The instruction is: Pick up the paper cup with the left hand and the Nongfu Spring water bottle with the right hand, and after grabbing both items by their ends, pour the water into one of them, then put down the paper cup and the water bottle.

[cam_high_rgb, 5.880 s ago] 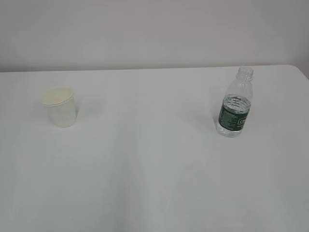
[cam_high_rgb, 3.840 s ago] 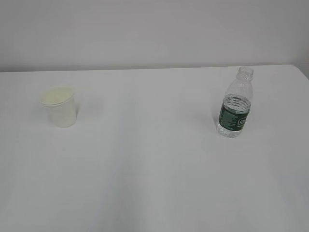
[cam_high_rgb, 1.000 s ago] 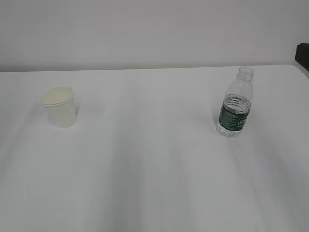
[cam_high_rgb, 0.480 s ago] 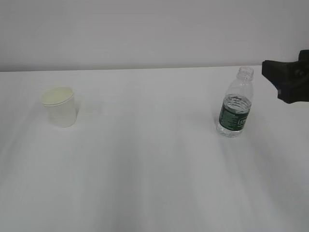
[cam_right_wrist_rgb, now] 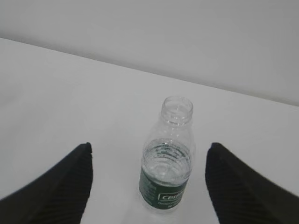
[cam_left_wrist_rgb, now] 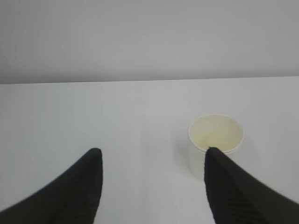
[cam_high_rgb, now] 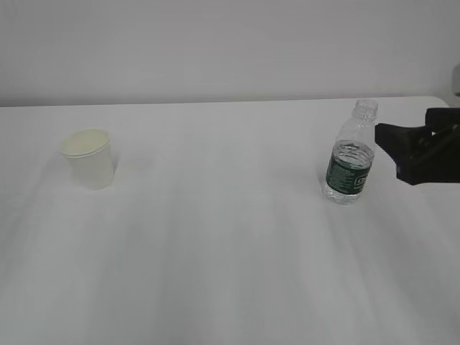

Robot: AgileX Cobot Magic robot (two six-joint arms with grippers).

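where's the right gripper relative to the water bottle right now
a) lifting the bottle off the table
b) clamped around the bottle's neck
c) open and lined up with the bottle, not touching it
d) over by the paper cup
c: in the right wrist view the right gripper has its jaws spread with the capless water bottle standing between and beyond them, clear gaps on both sides; the exterior view shows the bottle upright on the table.

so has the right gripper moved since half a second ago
Yes. In the exterior view the right gripper has come further in from the right edge and a little lower, closer to the Nongfu Spring water bottle, which stands where it was. It does not touch it.
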